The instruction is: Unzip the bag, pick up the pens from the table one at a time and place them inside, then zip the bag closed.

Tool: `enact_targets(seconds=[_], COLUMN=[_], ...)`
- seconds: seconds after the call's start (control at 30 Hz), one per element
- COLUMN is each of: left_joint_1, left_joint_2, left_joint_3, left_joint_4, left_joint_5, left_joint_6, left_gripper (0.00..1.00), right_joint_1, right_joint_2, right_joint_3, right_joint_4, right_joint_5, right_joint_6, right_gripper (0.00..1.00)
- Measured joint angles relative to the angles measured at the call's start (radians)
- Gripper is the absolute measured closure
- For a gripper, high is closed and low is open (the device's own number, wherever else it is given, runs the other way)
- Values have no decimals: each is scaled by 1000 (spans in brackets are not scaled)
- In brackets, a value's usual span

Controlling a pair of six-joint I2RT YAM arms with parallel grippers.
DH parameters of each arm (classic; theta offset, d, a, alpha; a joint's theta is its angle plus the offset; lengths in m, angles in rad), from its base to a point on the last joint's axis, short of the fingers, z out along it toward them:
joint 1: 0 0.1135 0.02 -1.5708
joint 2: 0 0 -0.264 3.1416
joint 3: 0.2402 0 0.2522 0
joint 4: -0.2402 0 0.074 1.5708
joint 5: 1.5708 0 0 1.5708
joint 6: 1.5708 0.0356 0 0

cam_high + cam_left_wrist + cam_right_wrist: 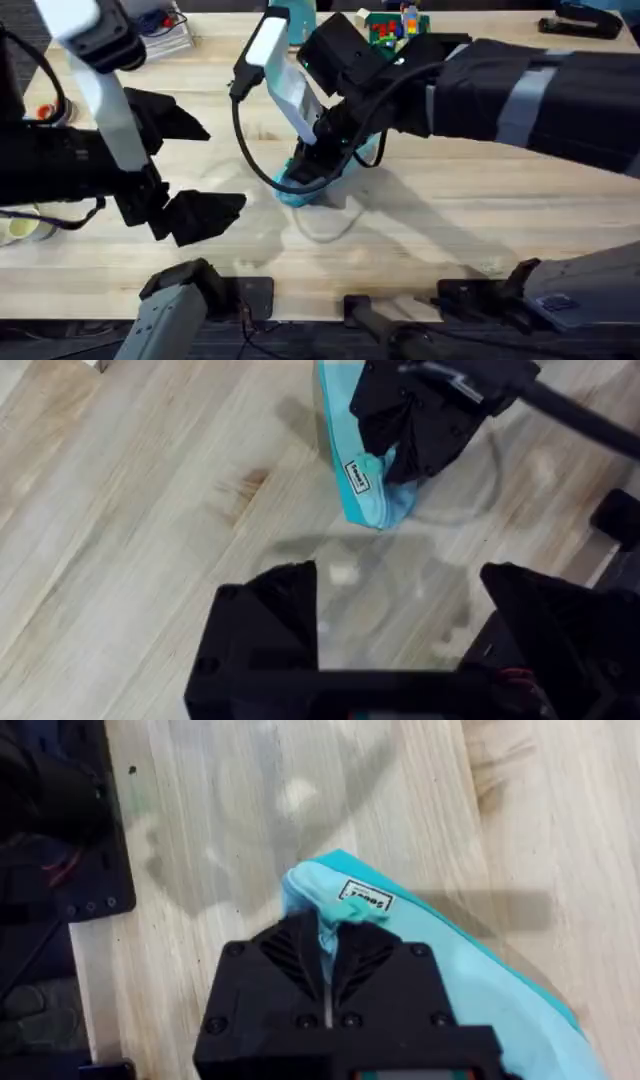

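The light-blue bag [298,188] lies near the middle of the table [450,235]. My right gripper [318,162] has reached across to it and is shut on one end. In the right wrist view the black fingers [290,955] pinch bunched fabric of the bag [470,980] right beside its small printed label [365,900]. My left gripper [192,167] hovers to the left of the bag, open and holding nothing. From the left wrist, the bag [362,495] sits beyond my spread fingers [270,625] with the right gripper [405,455] clamped on it. The pens are out of view.
Clutter lines the far edge: a colourful block pile [395,25], a clear box [165,30] and a black object [585,20]. A pale cup [20,228] sits at the left edge. Bare wood lies in front of and to the right of the bag.
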Motion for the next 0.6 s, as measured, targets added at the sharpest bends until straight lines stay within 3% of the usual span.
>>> enact_targets(seconds=[0.6], left_joint_1=[0], left_joint_2=[0], left_joint_3=[0], left_joint_4=[0], left_joint_5=[0], left_joint_6=[0], left_gripper=[12], right_joint_1=[-2], right_joint_2=[-97], right_joint_3=[-15], right_joint_4=[5], right_joint_5=[69], right_joint_6=[0], right_gripper=[966])
